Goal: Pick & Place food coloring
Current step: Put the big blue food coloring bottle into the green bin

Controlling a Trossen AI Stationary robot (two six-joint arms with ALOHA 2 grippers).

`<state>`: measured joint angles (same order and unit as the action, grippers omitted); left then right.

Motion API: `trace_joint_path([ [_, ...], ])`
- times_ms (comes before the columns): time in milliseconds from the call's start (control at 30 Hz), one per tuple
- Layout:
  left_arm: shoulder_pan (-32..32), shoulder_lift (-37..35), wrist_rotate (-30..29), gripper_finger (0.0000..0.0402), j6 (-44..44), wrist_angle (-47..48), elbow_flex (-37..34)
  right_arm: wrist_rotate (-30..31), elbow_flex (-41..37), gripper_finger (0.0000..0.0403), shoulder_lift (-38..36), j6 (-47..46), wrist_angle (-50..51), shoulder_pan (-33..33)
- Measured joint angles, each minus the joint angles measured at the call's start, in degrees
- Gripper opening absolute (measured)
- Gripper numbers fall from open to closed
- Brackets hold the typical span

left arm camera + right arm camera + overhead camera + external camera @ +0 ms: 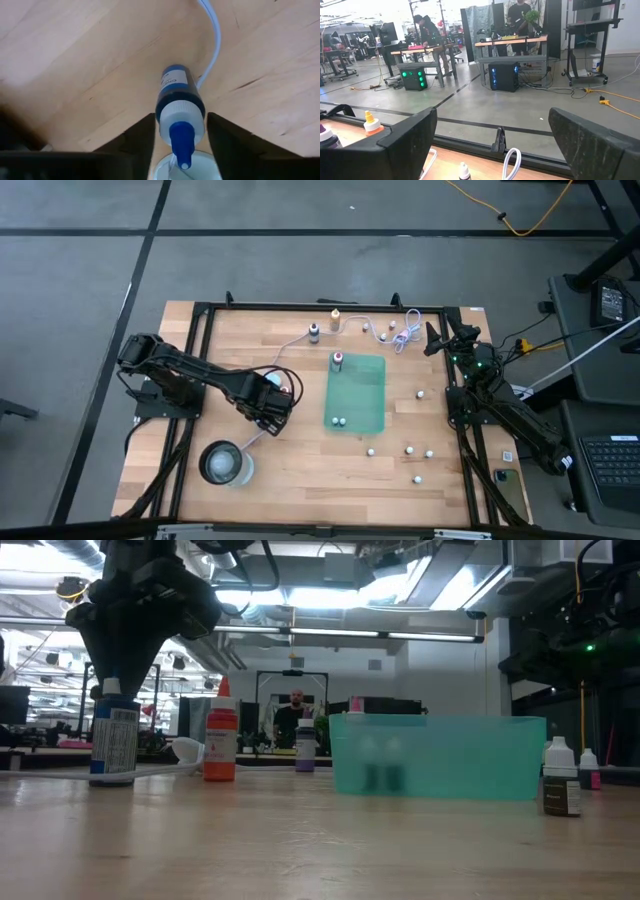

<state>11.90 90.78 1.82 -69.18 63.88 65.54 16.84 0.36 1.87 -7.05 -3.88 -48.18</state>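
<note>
A blue food coloring bottle (175, 92) with a white collar and blue tip stands upright between the fingers of my left gripper (181, 125), left of the green tray (372, 395). In the low view it (115, 745) hangs under the gripper (112, 675). A red-capped bottle (338, 360) stands at the tray's far end. A dark bottle (313, 332) and an orange one (335, 320) stand near the far edge. Several small white-capped bottles (409, 450) dot the table's right side. My right gripper (495, 145) is open at the far right corner (440, 338). My left gripper pinches the blue bottle by its white collar (182, 117), just below the blue tip, one finger (142, 137) on each side. The fingers come from above, pointing down. The bottle is upright; whether its base (113, 780) is on the table or just clear, I cannot tell.
A pale-blue puck (272, 381) on a white cable (215, 40) lies beside the left gripper. A round clear glass container (225, 463) stands toward the near left. White cables (395, 332) lie coiled at the far edge. Bare wood shows along the near edge.
</note>
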Motion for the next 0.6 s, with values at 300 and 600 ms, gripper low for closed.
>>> trace_joint_path([
  [300, 0.00, -0.97, 0.30, 0.0113, 2.44, 0.55, 0.04, 0.00, 0.00, 0.0384, 0.00, -0.01, 0.00, -0.02],
  [600, -0.09, -4.59, -1.02, 0.0113, 10.25, 0.81, -1.19, 0.00, 0.00, 0.0384, 0.00, 0.00, 0.00, -0.02],
])
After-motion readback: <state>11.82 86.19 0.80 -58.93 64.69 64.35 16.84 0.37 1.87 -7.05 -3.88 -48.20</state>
